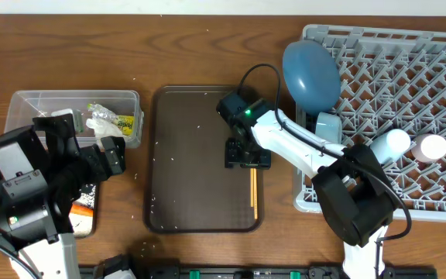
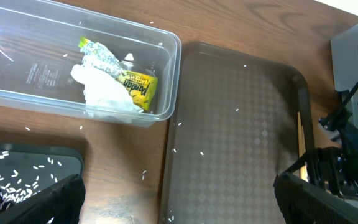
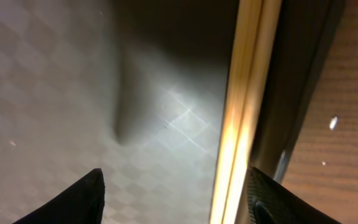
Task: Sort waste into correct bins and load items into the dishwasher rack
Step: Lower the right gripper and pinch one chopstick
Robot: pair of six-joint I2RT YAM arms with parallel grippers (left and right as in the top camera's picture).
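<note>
**Right arm:** reaches from the table's near edge across a corner of the rack point(image 1: 409, 46), with the wrist tipped down onto the brown tray point(image 1: 192, 155).

**Right claw point(image 1: 248, 157):** fingers point(image 3: 82, 199) parted, low over the tray floor, gripping nothing. The chopsticks point(image 3: 244, 112) lie between the fingers, close to one of them, and run from the claw back toward the table's near edge along the tray's rim.

**Left arm:** folded at the near left of the table.

**Left claw point(image 2: 182, 208):** spread wide, empty, held above the wood.
- Ahead of it: the tub point(image 2: 166, 74), holding the tissue point(image 2: 101, 96) and the wrapper point(image 2: 135, 84).
- Under one finger: the black tray point(image 2: 42, 158), strewn with rice point(image 2: 11, 180).
- Under the other finger: the bare wood.

**Surface:** wooden table point(image 1: 68, 46), with stray grains scattered around both trays.

**Rack contents, behind the right claw:**
- plate point(image 1: 310, 70), standing on edge
- light blue cup point(image 1: 329, 126), just beside the plate
- another light blue cup and pink cup point(image 1: 432, 146), side by side, farther along
</note>
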